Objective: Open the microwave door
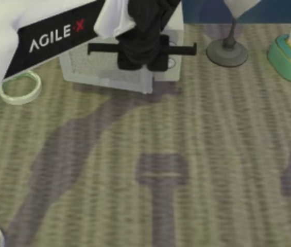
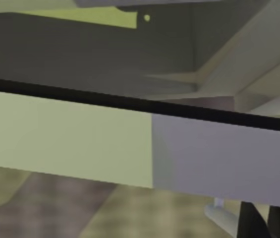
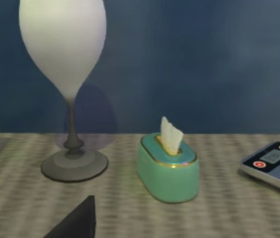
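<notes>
At the far edge of the table (image 1: 197, 170), left of centre in the top view, the microwave (image 1: 173, 36) is seen with the left arm reaching over it from the left side. The left gripper (image 1: 142, 54) is placed directly above the front of the appliance, its dark body covering much of the microwave door (image 1: 88, 67), whose speckled mesh window is visible to the left of the gripper. Whether the fingers are spread or closed cannot be told from these views (the gripper's body hides them from above, and the left wrist view is filled by surfaces too close to read). In that wrist view a pale yellowish panel and a grey panel are shown side by side under a dark edge, with yellowish interior surfaces beyond them; how far the door stands from the body cannot be judged. To the right of the microwave a goblet (image 1: 227, 49) with a round grey base and a white bowl is set, and farther right a green tissue box (image 1: 289, 54) is found near the table's right edge. A pale green ring (image 1: 20, 87) lies to the left of the microwave. A scale (image 3: 273, 163) is shown beside the tissue box in the right wrist view, where only a dark fingertip of the right gripper (image 3: 78, 223) is caught, so its state cannot be told either.
</notes>
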You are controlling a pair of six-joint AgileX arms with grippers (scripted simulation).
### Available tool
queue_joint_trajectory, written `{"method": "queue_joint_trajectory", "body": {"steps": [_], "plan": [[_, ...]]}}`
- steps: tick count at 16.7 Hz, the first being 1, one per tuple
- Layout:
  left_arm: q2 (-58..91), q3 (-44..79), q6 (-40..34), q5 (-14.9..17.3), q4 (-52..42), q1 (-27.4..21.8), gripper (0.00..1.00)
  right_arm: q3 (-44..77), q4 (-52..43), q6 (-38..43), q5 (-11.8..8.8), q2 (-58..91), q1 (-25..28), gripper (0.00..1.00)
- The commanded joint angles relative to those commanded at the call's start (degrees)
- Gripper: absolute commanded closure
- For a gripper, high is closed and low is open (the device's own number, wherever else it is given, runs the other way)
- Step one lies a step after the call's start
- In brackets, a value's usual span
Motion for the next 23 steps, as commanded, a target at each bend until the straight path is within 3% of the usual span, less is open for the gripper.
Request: {"method": "queue_joint_trajectory", "body": {"steps": [5,12,23], "plan": [[0.11,-0.28,-0.06,0.33,0.17,-0.35,1.00,0.00,0.00,0.00,0.00,0.00,0.00,0.00],[-5.26,-8.24,5.72,2.80,4.17,0.57,1.00,0.00,0.00,0.00,0.00,0.00,0.00,0.00],[-5.51,-8.46,5.90,2.90,4.37,0.61,1.00,0.00,0.00,0.00,0.00,0.00,0.00,0.00]]}}
